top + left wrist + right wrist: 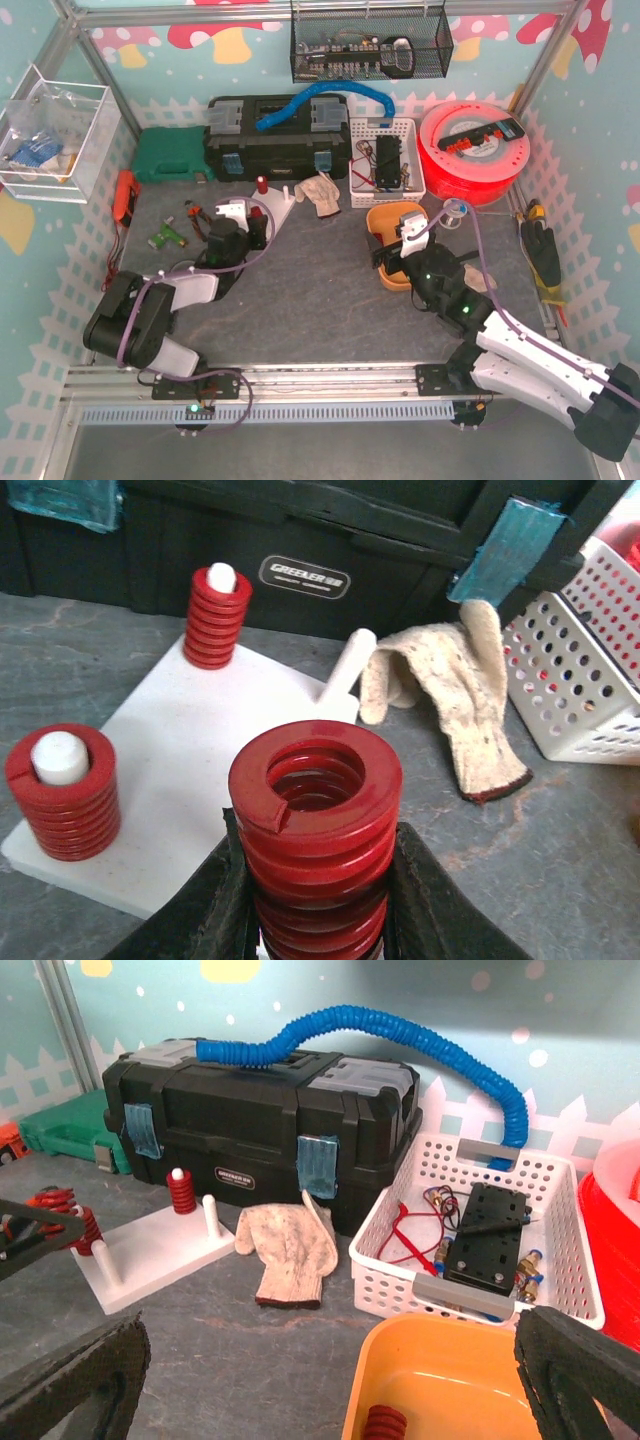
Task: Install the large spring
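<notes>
My left gripper (318, 845) is shut on the large red spring (316, 780). It holds the spring upright over the near right part of the white peg plate (190, 750). A small red spring (215, 620) sits on the far peg. A medium red spring (62, 792) sits on the near left peg. A bare white peg (345, 665) stands at the plate's far right. In the top view my left gripper (238, 225) is at the plate (232, 209). My right gripper (330, 1360) is open and empty above the orange bin (450, 1380).
A small dark red spring (385, 1425) lies in the orange bin. A worn glove (455, 695) lies right of the plate. A black toolbox (275, 135) stands behind it. A white basket (385, 160) and a red spool (475, 150) are at the back right.
</notes>
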{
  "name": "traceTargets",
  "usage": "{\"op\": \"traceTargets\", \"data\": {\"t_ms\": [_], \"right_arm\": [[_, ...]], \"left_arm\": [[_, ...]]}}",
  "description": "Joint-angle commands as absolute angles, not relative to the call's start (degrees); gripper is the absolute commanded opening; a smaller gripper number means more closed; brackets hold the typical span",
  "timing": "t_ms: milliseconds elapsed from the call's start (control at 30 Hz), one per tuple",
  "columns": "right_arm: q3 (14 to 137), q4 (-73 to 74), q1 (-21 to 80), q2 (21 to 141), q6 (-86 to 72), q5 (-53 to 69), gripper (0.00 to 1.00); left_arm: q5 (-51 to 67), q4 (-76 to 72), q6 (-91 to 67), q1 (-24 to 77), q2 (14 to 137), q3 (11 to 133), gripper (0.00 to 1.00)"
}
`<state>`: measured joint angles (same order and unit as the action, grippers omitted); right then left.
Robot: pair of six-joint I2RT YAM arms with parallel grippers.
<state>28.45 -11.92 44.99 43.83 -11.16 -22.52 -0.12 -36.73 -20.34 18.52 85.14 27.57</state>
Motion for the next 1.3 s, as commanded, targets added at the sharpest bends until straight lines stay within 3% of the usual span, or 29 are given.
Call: {"op": "traceTargets", "data": {"t_ms": [0,1267], "right_arm": [[27.05,-14.70,44.82,43.92,-10.95,-22.12,0.99],[26.24,-15.35,44.60,42.02,-9.36,-22.03,0.99]], "left_arm": [[3.45,-39.02,-21.11,18.28,83.55,28.89,0.00],[-0.67,-46.60,-16.37,19.49,93.29,30.68,0.00]]}}
